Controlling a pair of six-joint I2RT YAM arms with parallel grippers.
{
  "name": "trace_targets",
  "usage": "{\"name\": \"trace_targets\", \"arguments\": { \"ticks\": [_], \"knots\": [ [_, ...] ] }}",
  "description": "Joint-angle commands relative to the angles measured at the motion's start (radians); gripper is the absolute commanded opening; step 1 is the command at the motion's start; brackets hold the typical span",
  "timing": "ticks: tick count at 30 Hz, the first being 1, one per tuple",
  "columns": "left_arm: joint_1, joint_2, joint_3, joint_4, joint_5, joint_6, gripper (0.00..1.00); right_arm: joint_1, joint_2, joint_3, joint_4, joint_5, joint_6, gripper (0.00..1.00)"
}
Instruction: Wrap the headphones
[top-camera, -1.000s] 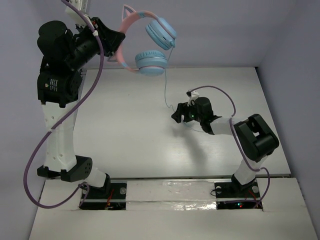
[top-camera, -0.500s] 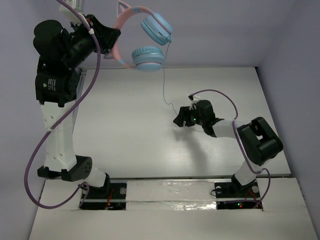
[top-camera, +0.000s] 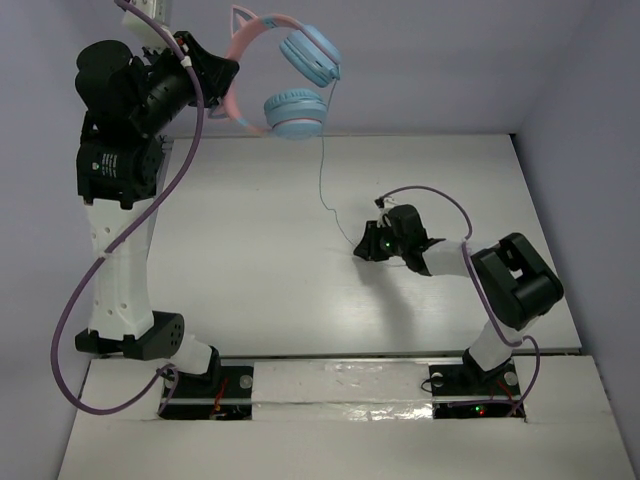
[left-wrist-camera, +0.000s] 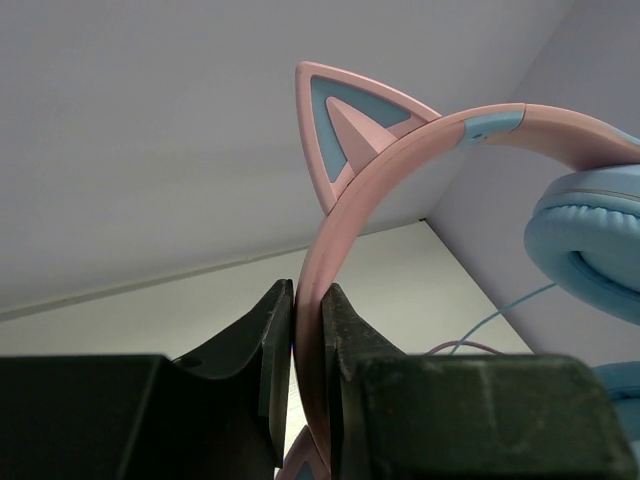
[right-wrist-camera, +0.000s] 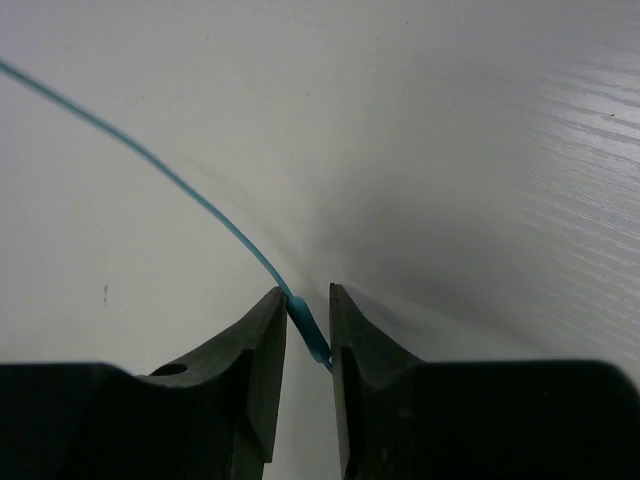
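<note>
— Since the left arm is raised high at the far left, what is held up there?

— The headphones (top-camera: 285, 75) are held in the air by the left claw (left-wrist-camera: 308, 300), which is clamped on the pink headband (left-wrist-camera: 420, 140). The band is pinched between both fingers, just below a cat ear (left-wrist-camera: 350, 120).

— How are the ear cups placed?

— The two light-blue ear cups (top-camera: 295, 112) are seen to the right of that claw, one above the other, well above the white surface (top-camera: 230, 260).

— And where is the cable found?

— The thin blue cable (top-camera: 322, 170) is led down from the cups to the right claw (top-camera: 362, 245), which is set low near the middle of the surface. Its fingers are closing on a thicker piece partway along the cable, as is shown in the right wrist view, and the thin strand is seen running up and to the left from them.

— Is it pulled straight?

— Most of its length is hung nearly straight; a bend is seen just above the right claw.
</note>
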Motion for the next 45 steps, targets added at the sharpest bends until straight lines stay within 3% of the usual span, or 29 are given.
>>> {"name": "trace_targets", "arguments": {
  "ticks": [1, 4, 9, 14, 17, 22, 32, 37, 45],
  "knots": [
    [0.008, -0.027, 0.008, 0.104, -0.026, -0.024, 0.00, 0.015, 0.001, 0.001, -0.014, 0.009, 0.023, 0.25],
    [0.008, -0.036, -0.031, 0.127, -0.052, -0.028, 0.00, 0.041, -0.019, -0.008, -0.021, 0.028, 0.028, 0.00],
    [0.008, -0.050, -0.142, 0.196, -0.121, -0.070, 0.00, 0.164, -0.089, 0.021, -0.125, 0.126, 0.007, 0.00],
    [0.008, -0.062, -0.320, 0.270, -0.359, -0.088, 0.00, 0.343, -0.212, 0.079, -0.317, 0.334, -0.026, 0.00],
    [0.008, -0.079, -0.433, 0.333, -0.448, -0.105, 0.00, 0.383, -0.324, 0.075, -0.408, 0.353, 0.009, 0.00],
    [0.008, -0.093, -0.609, 0.437, -0.485, -0.150, 0.00, 0.454, -0.430, 0.195, -0.621, 0.436, 0.007, 0.00],
    [-0.096, -0.104, -0.952, 0.593, -0.533, -0.148, 0.00, 0.512, -0.421, 0.620, -0.948, 0.609, -0.153, 0.00],
    [-0.230, -0.053, -1.022, 0.662, -0.589, -0.143, 0.00, 0.512, -0.358, 0.827, -1.040, 0.640, -0.217, 0.00],
    [-0.288, 0.025, -0.995, 0.701, -0.536, -0.125, 0.00, 0.522, -0.313, 0.997, -1.140, 0.710, -0.299, 0.00]
  ]
}}
